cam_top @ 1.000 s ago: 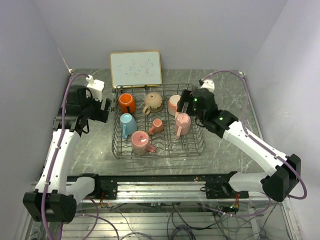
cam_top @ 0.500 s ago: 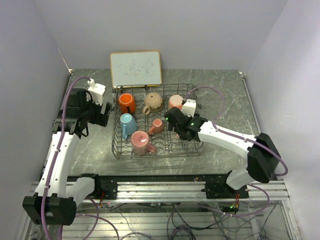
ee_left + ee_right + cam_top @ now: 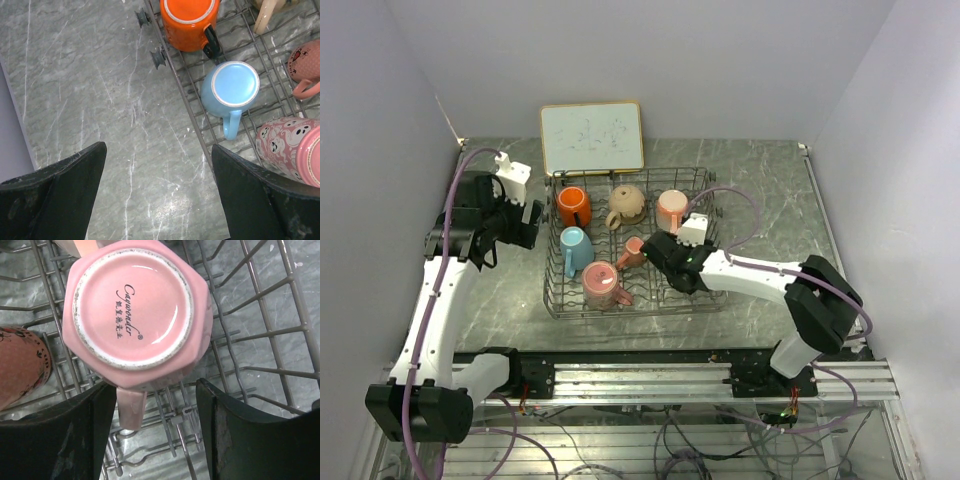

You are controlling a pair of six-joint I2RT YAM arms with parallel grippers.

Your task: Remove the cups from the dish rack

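Observation:
The dark wire dish rack (image 3: 712, 300) holds upturned mugs: orange (image 3: 572, 205), tan (image 3: 626, 203), pink (image 3: 670, 208), light blue (image 3: 575, 248), a small pink one (image 3: 633, 252) and a patterned pink one (image 3: 602, 284). My right gripper (image 3: 668, 262) is down inside the rack, covering another mug. The right wrist view shows that pink mug (image 3: 132, 310) upside down, with my right gripper (image 3: 155, 425) open and its fingers on either side of the mug's handle (image 3: 131, 410), not closed on it. My left gripper (image 3: 525, 222) is open and empty over the table left of the rack.
A wood-framed whiteboard (image 3: 592, 137) stands behind the rack. In the left wrist view my left gripper (image 3: 157, 190) hangs over grey marble table (image 3: 90, 100), with the rack's edge (image 3: 185, 100), the orange mug (image 3: 189, 20) and the light blue mug (image 3: 230, 87) at right. Walls close in on both sides.
My right arm has swung in from the rack's right side and lowered its open gripper over the pink mug. The left arm has barely moved.

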